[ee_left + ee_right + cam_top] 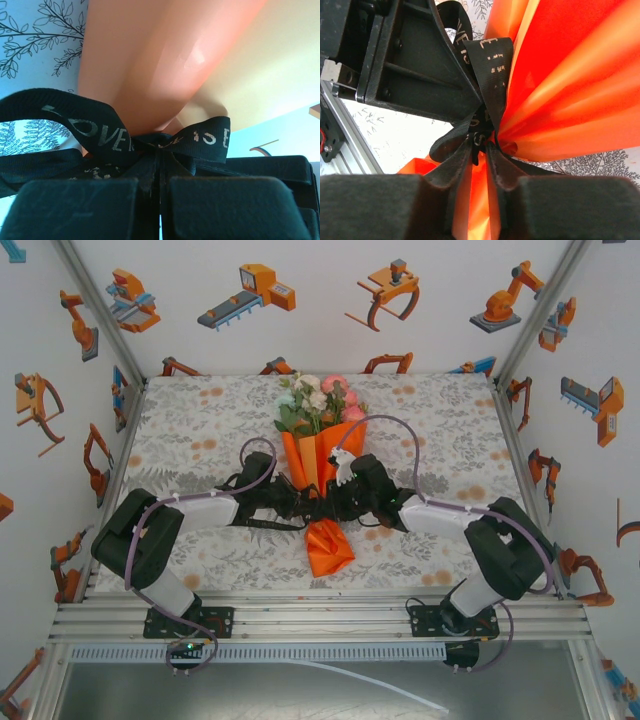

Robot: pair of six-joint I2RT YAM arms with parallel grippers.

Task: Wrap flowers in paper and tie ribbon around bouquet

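1. While the bouquet (pixel 318 465) lay mid-table with its blooms toward twelve o'clock, the ribbon (pixel 100 132) circled its waist.
2. From nine o'clock the left gripper (pixel 160 182) was clenched on the ribbon. From three o'clock the right gripper (pixel 479 157) pinched it beside the knot.
3. Uneven pulling could have crumpled the paper (pixel 570 75), or the floppy ribbon could have slipped free and loosened the knot.
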